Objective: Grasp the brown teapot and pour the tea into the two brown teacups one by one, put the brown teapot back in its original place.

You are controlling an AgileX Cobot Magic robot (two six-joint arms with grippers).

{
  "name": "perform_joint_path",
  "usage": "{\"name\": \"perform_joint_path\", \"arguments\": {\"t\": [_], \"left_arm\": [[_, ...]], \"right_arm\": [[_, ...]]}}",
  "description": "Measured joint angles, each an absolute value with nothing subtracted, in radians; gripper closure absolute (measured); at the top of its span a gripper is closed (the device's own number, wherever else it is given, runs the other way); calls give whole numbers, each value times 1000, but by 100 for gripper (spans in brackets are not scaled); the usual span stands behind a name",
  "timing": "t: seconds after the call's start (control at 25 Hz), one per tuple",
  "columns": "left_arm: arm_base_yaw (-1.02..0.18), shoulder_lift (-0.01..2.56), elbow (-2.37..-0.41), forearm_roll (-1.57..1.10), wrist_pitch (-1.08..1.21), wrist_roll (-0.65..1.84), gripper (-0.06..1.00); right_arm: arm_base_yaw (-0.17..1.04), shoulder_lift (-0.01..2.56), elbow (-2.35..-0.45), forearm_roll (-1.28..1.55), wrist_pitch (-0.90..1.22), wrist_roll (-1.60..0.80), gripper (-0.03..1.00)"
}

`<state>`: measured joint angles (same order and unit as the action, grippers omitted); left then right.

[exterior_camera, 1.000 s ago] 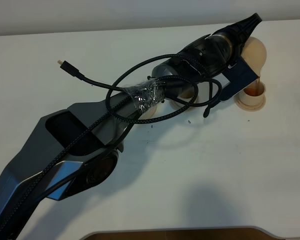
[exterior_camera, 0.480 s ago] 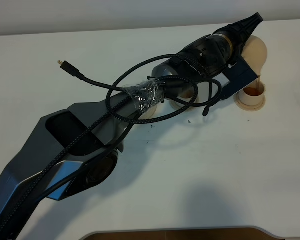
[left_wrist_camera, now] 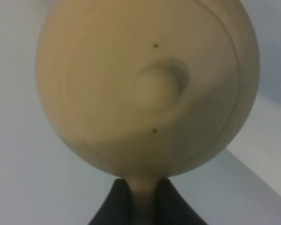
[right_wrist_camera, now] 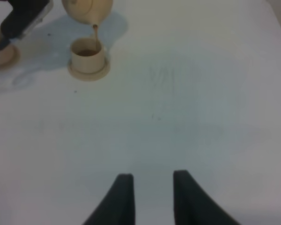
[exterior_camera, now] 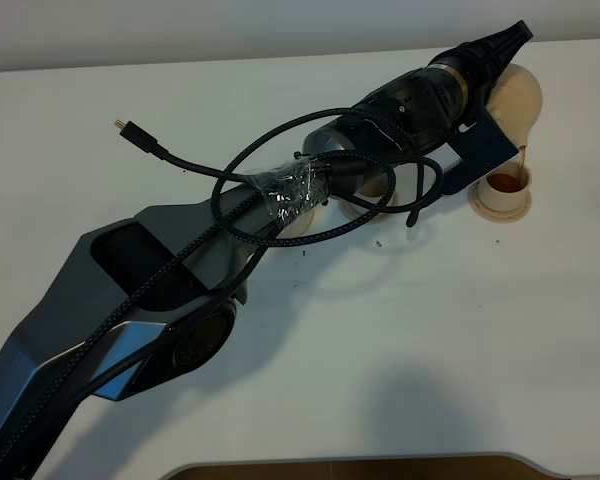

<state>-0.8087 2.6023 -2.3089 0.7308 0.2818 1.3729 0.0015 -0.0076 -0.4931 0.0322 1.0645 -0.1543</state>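
My left pincer (left_wrist_camera: 139, 206) is clamped on the handle of the teapot (exterior_camera: 515, 100), which hangs tilted above the desk (exterior_camera: 430, 330) with its spout over the teacup (exterior_camera: 504, 188). A thin stream of tea runs into that teacup, which stands on its saucer (right_wrist_camera: 89, 71) and holds brown tea. My right pincer (right_wrist_camera: 152, 199) hovers low over bare desk, well apart from them, holding nothing.

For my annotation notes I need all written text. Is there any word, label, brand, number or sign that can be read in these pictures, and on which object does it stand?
None can be read: no text shows on the brown teapot, the teacup, its saucer, the left arm or the white table.
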Motion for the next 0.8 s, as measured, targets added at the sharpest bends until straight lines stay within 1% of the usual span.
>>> {"name": "perform_joint_path", "arguments": {"t": [0.8], "left_arm": [[-808, 2602, -2309, 784, 272, 1372, 84]], "right_arm": [[1, -8, -493, 32, 1065, -154, 74]]}}
